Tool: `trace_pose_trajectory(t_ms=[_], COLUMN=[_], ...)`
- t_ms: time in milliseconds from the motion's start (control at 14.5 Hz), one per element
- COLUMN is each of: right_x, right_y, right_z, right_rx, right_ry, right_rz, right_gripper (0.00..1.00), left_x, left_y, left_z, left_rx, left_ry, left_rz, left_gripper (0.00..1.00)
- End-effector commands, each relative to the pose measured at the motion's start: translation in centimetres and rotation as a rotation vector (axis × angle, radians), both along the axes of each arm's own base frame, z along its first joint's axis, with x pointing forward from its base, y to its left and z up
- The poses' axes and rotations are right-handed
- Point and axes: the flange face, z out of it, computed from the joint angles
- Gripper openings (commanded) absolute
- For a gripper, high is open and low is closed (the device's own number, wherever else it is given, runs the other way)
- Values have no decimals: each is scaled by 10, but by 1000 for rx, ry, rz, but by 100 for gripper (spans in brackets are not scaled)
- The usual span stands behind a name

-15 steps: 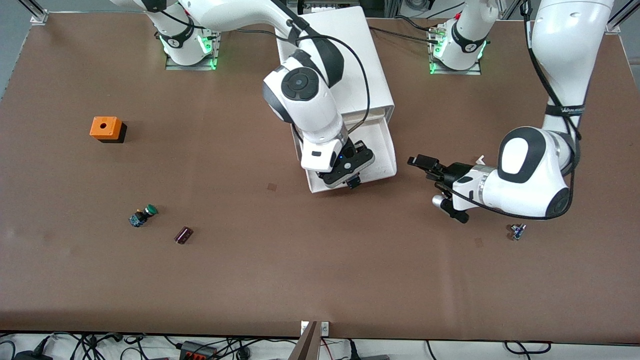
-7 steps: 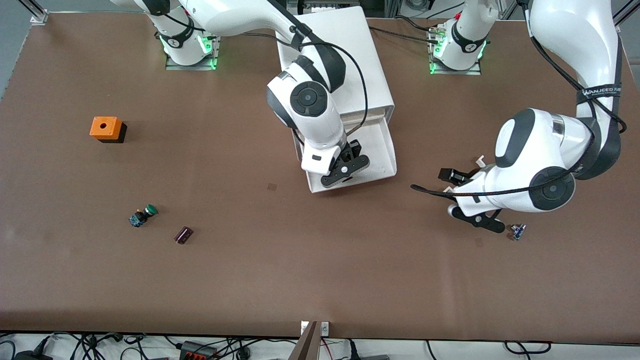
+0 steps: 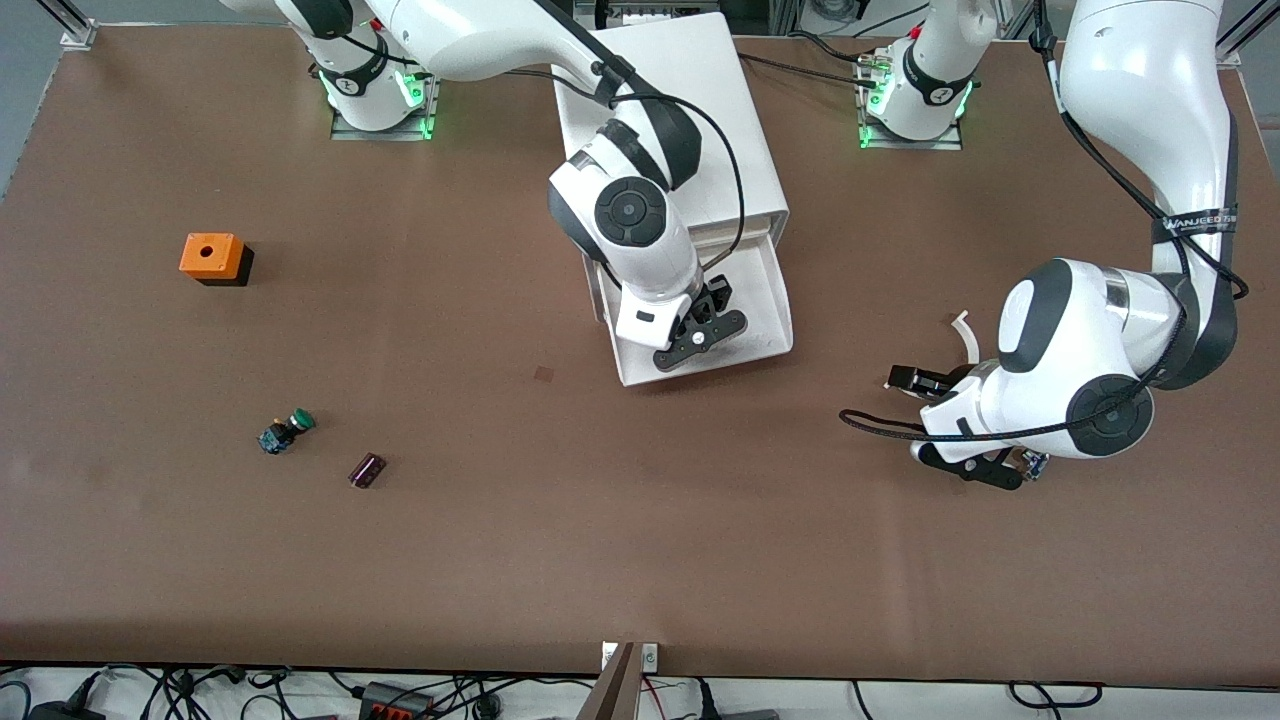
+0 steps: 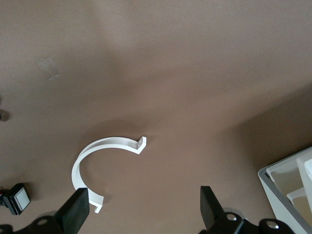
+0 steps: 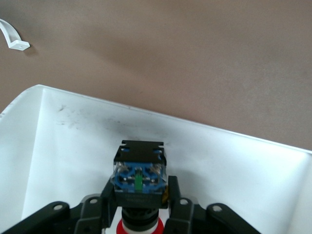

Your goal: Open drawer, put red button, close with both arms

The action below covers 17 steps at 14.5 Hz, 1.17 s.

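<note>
Over the open drawer (image 3: pixel 765 300) of the white cabinet (image 3: pixel 690 110), the right gripper (image 3: pixel 700 335) hangs low with its fingers (image 5: pixel 109 195) pressed on either side of the red button (image 5: pixel 140 178), the switch's bluish base facing out and its red cap tucked back between the jaws. The drawer is pulled out toward the front camera, and the button sits just above its white floor, near the front wall. Toward the left arm's end of the table, the left gripper (image 3: pixel 950 425) hovers high over the brown table (image 3: pixel 600 540) with its jaws spread wide and nothing between them; a curved white plastic clip (image 4: pixel 105 156) lies on the surface under it. A small bluish part (image 3: pixel 1036 462) rests just beside that arm's wrist. Toward the right arm's end of the table stand an orange box (image 3: pixel 212 257) with a hole in its top, a green-capped switch (image 3: pixel 286 431) and, beside that, a small dark cylinder (image 3: pixel 367 469).
</note>
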Motion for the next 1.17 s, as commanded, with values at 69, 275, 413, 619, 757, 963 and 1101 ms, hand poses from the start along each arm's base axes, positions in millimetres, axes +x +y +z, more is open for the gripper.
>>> trace_pose_trajectory(t_ms=[69,275,413,619,757,963,1101], right_x=[-1,19,66,118,140,160,153], right_y=[4,-9,-64,-150,-209,-314,-350], right_z=[26,92,115,118,121,133,148], right_rx=[9,86,97,-2,-106,-170,-207], right_ry=[18,-46,-79,-96,-88,40,100], right_rz=[-51,-132,-219,-315,-331,-400,-321], right_gripper=[100,100,100,100,100,100,100], left_x=[-1,0,-3,4,7,-7,-7], left_y=[-6,-9,-21,-45,-75,-163,-183], left_z=[-2,-1,-2,-7,-2,-6,-17], left_rx=[29,40,19,-8,-47,-87,-113], left_ry=[3,-1,19,-62,-129,-241,-295], left_rz=[16,72,185,275,331,310,306], left_gripper=[100,100,100,100,100,100,100])
